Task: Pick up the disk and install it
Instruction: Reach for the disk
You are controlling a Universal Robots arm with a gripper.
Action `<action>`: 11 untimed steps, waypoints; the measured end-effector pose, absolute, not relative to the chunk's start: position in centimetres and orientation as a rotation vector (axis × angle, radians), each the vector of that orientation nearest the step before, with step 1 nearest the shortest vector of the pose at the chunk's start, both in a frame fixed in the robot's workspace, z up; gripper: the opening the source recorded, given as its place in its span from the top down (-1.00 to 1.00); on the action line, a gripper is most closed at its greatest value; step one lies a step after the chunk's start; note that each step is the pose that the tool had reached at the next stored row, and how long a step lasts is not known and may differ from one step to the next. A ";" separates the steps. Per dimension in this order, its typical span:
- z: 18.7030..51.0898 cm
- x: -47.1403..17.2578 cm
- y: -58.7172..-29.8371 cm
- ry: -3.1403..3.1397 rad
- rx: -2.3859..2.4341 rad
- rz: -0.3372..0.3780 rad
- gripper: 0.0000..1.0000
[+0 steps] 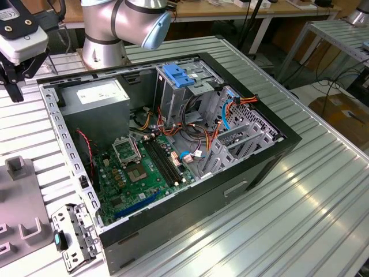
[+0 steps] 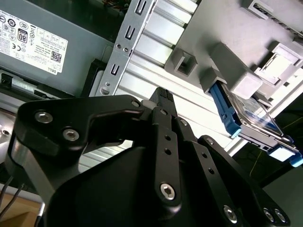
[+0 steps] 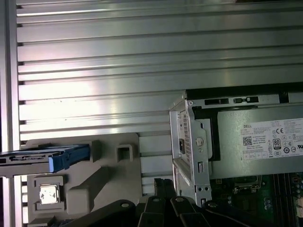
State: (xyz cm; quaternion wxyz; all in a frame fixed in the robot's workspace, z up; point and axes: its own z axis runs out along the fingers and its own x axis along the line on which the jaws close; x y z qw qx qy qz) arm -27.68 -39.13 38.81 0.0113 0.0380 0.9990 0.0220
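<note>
Tabletop (image 1: 323, 196) of ribbed aluminium bears computer case (image 1: 230, 193) and grey fixture (image 3: 111, 182) holding the disk (image 2: 253, 117); jaws pressed together

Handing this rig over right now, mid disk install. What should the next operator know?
Gripper: shut, empty, over the table beside the open computer case.
Disk: sits in the grey holder on the table, outside the case and apart from the gripper.
Done: nothing shows as done yet.
Left: the pickup and the install.
</note>
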 end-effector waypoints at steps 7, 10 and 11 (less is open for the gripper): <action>38.8 -28.8 -39.1 3.116 0.118 0.069 0.79; 38.8 -29.2 -39.1 3.116 0.118 0.069 0.79; 38.8 -29.3 -39.1 3.116 0.118 0.069 0.79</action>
